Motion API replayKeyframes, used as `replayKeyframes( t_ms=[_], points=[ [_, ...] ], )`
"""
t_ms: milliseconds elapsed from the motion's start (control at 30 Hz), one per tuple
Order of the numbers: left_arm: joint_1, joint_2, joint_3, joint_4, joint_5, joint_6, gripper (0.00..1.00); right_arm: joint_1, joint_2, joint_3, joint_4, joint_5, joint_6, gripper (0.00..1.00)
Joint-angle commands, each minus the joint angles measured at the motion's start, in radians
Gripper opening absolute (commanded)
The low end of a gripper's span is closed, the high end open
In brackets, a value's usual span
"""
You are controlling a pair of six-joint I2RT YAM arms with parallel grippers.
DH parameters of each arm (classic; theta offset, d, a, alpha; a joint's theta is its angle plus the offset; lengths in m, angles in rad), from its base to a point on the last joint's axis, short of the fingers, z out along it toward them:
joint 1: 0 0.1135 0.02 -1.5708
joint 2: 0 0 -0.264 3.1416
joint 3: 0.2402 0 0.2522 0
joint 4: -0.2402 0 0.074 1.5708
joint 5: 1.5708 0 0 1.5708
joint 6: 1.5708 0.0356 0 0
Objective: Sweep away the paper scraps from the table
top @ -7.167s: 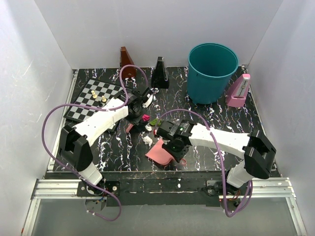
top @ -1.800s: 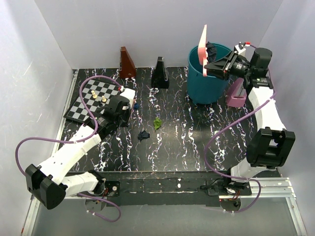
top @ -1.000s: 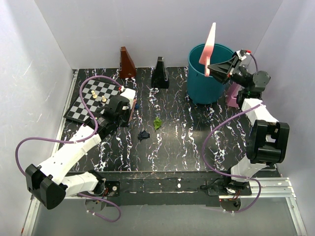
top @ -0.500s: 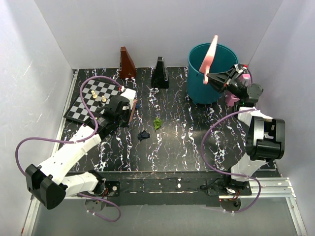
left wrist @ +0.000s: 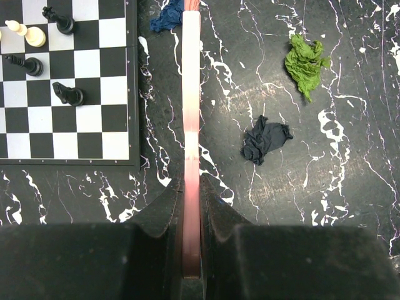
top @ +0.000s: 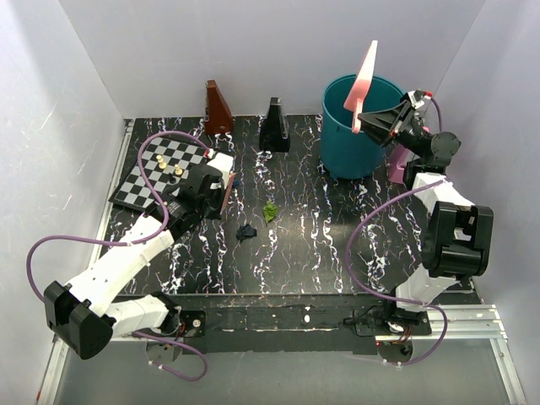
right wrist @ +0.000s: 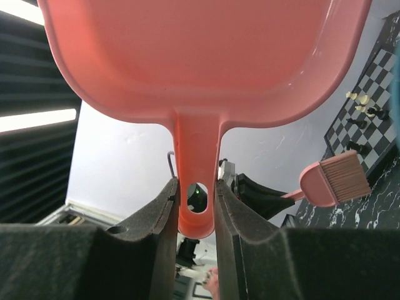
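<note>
Three paper scraps lie on the table (top: 329,228): a green one (top: 270,211) (left wrist: 306,57), a dark one (top: 246,230) (left wrist: 265,139) and a blue one (top: 234,180) (left wrist: 167,17) by the brush tip. My left gripper (top: 218,191) (left wrist: 192,206) is shut on the pink brush (top: 226,186) (left wrist: 191,94), held low beside the chessboard. My right gripper (top: 366,120) (right wrist: 197,206) is shut on the handle of the pink dustpan (top: 364,74) (right wrist: 206,50), which stands nearly upright above the teal bin (top: 359,139).
The chessboard (top: 145,173) (left wrist: 94,94) with a few pieces lies at the left. A brown metronome (top: 218,108) and a black one (top: 274,125) stand at the back. A pink one (top: 396,169) sits behind the right arm, next to the bin.
The right arm has carried the dustpan from the table up over the bin. In the last second it dipped slightly and rose again. The left arm and brush have stayed still.
</note>
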Motion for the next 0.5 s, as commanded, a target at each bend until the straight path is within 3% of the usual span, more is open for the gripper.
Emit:
replayKeyframes(
  t_ms=[0, 100, 167, 233, 300, 400, 467],
  points=[
    [0.004, -0.014, -0.005, 0.024, -0.004, 0.006, 0.0, 0.002, -0.099, 0.09, -0.016, -0.106, -0.084, 0.01],
    [0.002, -0.011, -0.003, 0.028, -0.004, 0.006, 0.0, 0.013, -0.195, 0.098, -0.339, -0.19, -0.354, 0.01],
    [0.002, -0.01, 0.0, 0.028, -0.002, 0.006, 0.0, 0.027, -0.272, 0.113, -0.689, -0.212, -0.639, 0.01],
    [0.002, -0.008, 0.003, 0.028, -0.007, 0.007, 0.0, 0.053, -0.342, 0.187, -1.206, -0.126, -1.046, 0.01],
    [0.002, -0.011, 0.005, 0.028, -0.011, 0.007, 0.0, 0.111, -0.376, 0.32, -1.723, 0.094, -1.459, 0.01],
    [0.002, -0.006, 0.012, 0.027, -0.034, 0.02, 0.0, 0.28, -0.386, 0.4, -1.999, 0.346, -1.709, 0.01],
    [0.001, 0.0, 0.023, 0.021, -0.068, 0.035, 0.0, 0.335, -0.393, 0.378, -2.075, 0.408, -1.744, 0.01]
  ],
)
